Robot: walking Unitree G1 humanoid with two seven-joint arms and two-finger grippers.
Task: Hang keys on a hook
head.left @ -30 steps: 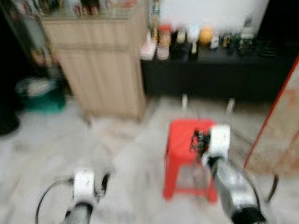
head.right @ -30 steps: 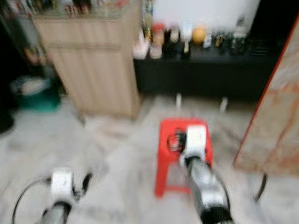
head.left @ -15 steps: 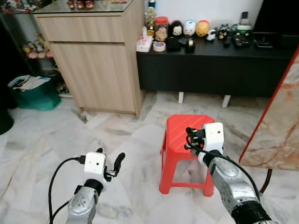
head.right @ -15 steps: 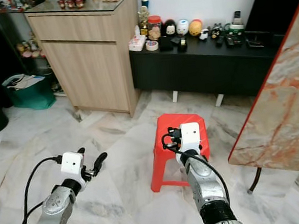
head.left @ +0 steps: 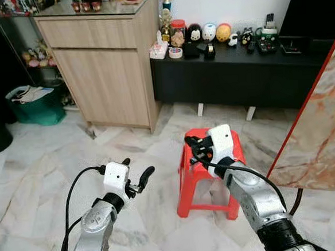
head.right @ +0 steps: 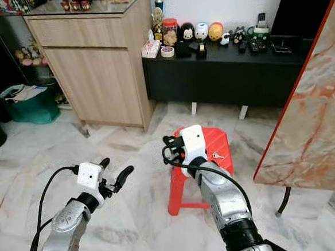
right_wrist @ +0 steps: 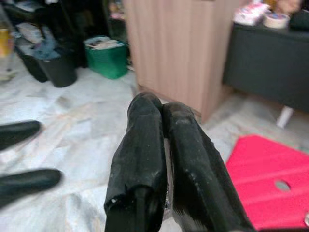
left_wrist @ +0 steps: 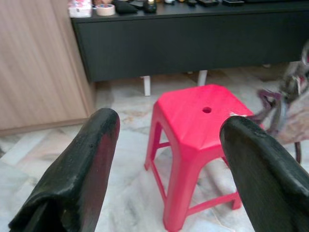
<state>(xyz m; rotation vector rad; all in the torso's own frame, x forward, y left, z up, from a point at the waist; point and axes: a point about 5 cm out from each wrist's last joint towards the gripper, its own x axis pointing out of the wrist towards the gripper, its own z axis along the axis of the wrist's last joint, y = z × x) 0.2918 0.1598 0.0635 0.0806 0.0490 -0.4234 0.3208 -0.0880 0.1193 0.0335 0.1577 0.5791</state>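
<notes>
Hands, two, both raised over a marble floor (head.left: 38, 169). Right hand (head.right: 170, 150): black fingers (right_wrist: 159, 145) pressed together, clenched, nothing visible between them; held above the left edge of a red stool (head.right: 217, 142), its silver arm (head.right: 218, 199) running down toward the camera. Left hand (head.right: 114, 171): fingers (left_wrist: 82, 164) spread wide, released and holding nothing; held over bare floor, well to the left of the stool and pointed toward it, a black cable (head.left: 69, 195) looping off its wrist.

Keys (head.right: 217, 155): small silver item lying flat on the stool's seat, toward the right side, just beside the right hand's white wrist housing (head.right: 192, 140) but apart from the fingers. Seat has a round hole (left_wrist: 207, 110) near its centre.

Stool: plastic, four legs, standing on the floor in front of a low black cabinet (head.left: 239, 77).

Cabinet top: a row of small figurines (head.left: 210, 32), a roll of tape (head.left: 175, 52), a jar (head.left: 178, 28), remote controls (head.left: 268, 45).

Wooden cupboard (head.left: 106, 72): to the left of the black cabinet, touching it, glass top with small items.

Green bin (head.left: 31, 105): on the floor left of the cupboard.

Marble slab with red edge (head.left: 325, 120): leaning at the right.
</notes>
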